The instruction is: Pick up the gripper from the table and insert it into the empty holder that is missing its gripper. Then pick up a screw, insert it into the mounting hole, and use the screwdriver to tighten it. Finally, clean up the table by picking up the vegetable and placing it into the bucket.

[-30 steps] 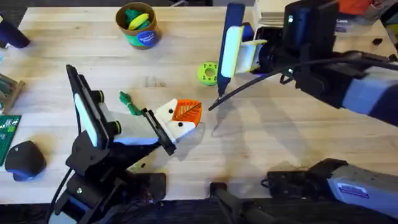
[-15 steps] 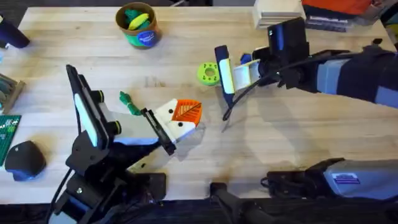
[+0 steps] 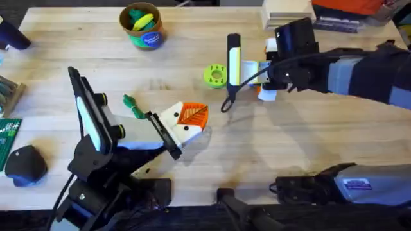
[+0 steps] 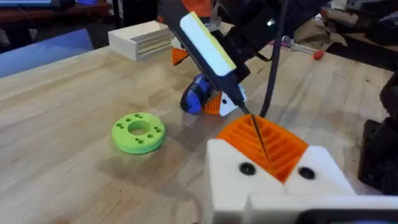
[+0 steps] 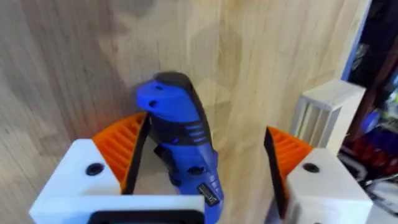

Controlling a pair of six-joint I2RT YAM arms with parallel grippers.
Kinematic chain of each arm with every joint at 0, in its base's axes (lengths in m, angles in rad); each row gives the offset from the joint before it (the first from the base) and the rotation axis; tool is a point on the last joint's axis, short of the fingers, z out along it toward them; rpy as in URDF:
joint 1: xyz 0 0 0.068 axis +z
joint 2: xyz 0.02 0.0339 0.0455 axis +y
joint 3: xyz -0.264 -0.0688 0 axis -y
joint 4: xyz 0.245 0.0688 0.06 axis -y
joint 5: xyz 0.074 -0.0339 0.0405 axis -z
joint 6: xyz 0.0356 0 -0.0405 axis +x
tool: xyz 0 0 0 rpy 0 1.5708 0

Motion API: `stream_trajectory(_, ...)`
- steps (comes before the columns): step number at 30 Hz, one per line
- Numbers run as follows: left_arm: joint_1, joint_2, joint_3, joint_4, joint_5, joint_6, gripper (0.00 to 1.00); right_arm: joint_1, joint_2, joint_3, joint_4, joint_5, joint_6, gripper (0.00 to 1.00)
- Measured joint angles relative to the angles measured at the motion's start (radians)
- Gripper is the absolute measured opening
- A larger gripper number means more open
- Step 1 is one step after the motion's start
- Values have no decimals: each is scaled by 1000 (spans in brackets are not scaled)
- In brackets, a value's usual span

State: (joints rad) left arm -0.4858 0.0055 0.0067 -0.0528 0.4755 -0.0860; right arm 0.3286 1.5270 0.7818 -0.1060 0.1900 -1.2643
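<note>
The blue screwdriver (image 5: 180, 143) lies on the wood between the fingers of my right gripper (image 5: 205, 134), against one orange pad and apart from the other. That open gripper (image 3: 262, 88) points down just right of the green disc. The screwdriver's blue end (image 4: 194, 99) also appears in the left wrist view. My left gripper (image 3: 191, 122) rests at the table's middle, its white finger blocks shut together with their orange ribbed fingertips at the end. A small dark mounting hole (image 4: 247, 168) marks the white block. The dark-green vegetable (image 3: 133, 106) lies just left of it. The tan bucket (image 3: 142, 25) stands at the back.
A bright green holed disc (image 3: 215, 75) lies near the right gripper. Yellow and green toys sit in the bucket. A pale wooden block stack (image 3: 289, 13) stands at the back right. A dark rounded object (image 3: 26, 163) and a green board (image 3: 8, 138) lie at the left edge.
My right arm has come down from high over the table to the surface beside the green disc, its gripper now open around the screwdriver. The left arm has not moved.
</note>
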Motion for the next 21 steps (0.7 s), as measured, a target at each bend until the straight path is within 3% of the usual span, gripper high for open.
stream_trajectory(15,0,0,0,0,0,0,4,-52,-231,114,-221,27,589,994)
stream_trajectory(18,0,0,0,0,0,0,4,-64,-283,121,-269,25,758,994)
stream_trajectory(19,0,0,0,0,0,0,4,-74,-326,121,-312,5,932,994)
stream_trajectory(21,0,0,0,0,0,0,74,-77,-348,121,-334,-14,1045,994)
